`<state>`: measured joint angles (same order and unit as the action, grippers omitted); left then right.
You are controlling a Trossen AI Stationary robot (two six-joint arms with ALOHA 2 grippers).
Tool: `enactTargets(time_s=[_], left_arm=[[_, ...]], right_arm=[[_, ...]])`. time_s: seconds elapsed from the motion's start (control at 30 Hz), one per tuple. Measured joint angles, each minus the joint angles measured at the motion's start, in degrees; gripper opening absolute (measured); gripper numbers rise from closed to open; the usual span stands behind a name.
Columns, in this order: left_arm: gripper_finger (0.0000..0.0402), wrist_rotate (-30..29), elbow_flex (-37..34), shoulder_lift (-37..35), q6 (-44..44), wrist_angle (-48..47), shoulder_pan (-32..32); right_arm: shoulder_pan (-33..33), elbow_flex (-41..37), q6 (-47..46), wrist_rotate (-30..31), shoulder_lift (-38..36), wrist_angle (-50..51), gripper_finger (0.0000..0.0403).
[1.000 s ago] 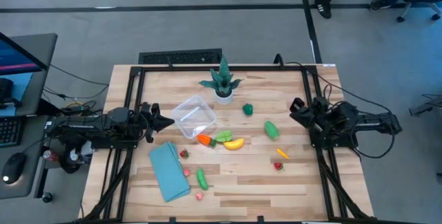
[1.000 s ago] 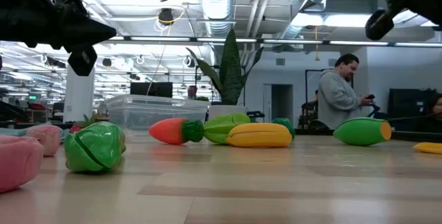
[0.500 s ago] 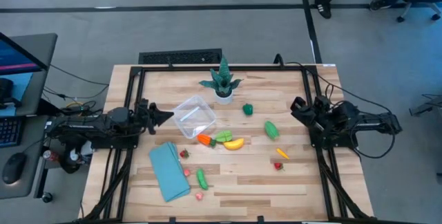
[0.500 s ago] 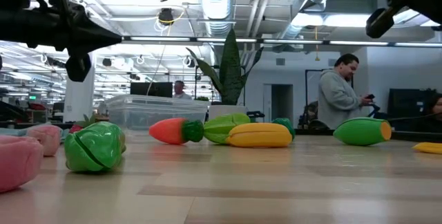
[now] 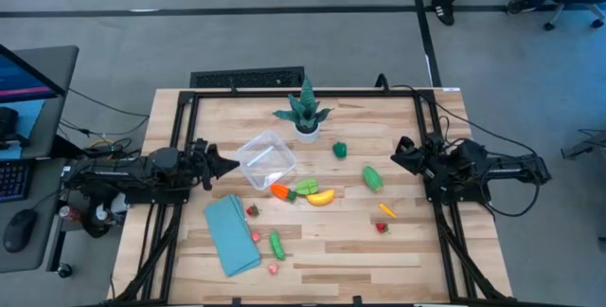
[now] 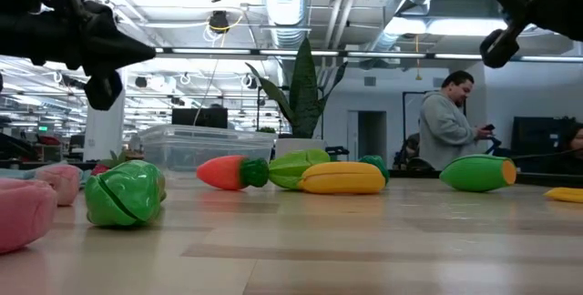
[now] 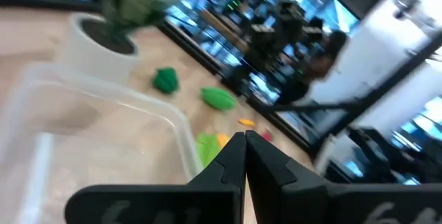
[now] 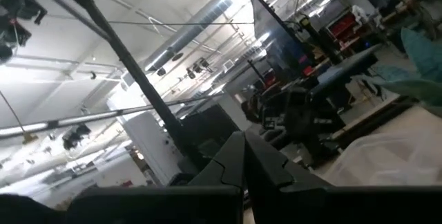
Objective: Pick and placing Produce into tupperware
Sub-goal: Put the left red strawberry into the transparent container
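Note:
The clear tupperware (image 5: 265, 160) stands left of the table's middle, nothing in it; it also shows in the left wrist view (image 7: 103, 120). The produce lies loose on the table. An orange piece (image 5: 279, 191), a green one (image 5: 305, 187) and a yellow one (image 5: 322, 196) lie together. Other green pieces (image 5: 340, 150) (image 5: 373, 177) (image 5: 276, 243) and small red and pink ones (image 5: 383, 227) (image 5: 257, 236) lie apart. My left gripper (image 5: 233, 165) hovers shut at the left edge, pointing at the tupperware. My right gripper (image 5: 396, 153) hovers shut at the right edge.
A spiky teal plant in a white pot (image 5: 306, 116) stands at the far middle. A folded light-blue cloth (image 5: 232, 234) lies near left. In the low view a person (image 6: 446, 131) stands in the room behind the table.
My left gripper has rolled a little about its own pointing line while staying in place. My right gripper has tipped slightly downward at the right edge. Both stay shut, and nothing on the table has moved.

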<state>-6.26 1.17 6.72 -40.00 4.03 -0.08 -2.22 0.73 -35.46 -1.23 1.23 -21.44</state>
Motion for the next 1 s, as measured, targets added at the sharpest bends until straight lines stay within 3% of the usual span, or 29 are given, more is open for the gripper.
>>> enactTargets(time_s=[0.2, 0.5, 0.77, 1.0], left_arm=[[0.0, 3.95, -0.02, 0.0, 2.51, 1.24, 0.0], [0.0, 7.99, -0.07, 0.02, -1.1, 13.92, -2.36], [0.0, 3.53, -0.07, 0.23, 0.26, 16.87, -9.54], [0.0, -4.66, -0.07, 5.87, 6.03, 23.52, -16.81]], right_arm=[[0.02, 0.0, 5.16, 0.7, 0.0, -1.3, 0.0], [-0.42, 0.0, 2.99, 2.16, -0.02, -3.08, 0.0], [-2.81, 0.0, 2.92, 2.8, -0.02, -3.29, 0.0], [-5.88, 0.55, 3.74, 3.67, 1.36, -5.17, 0.0]])
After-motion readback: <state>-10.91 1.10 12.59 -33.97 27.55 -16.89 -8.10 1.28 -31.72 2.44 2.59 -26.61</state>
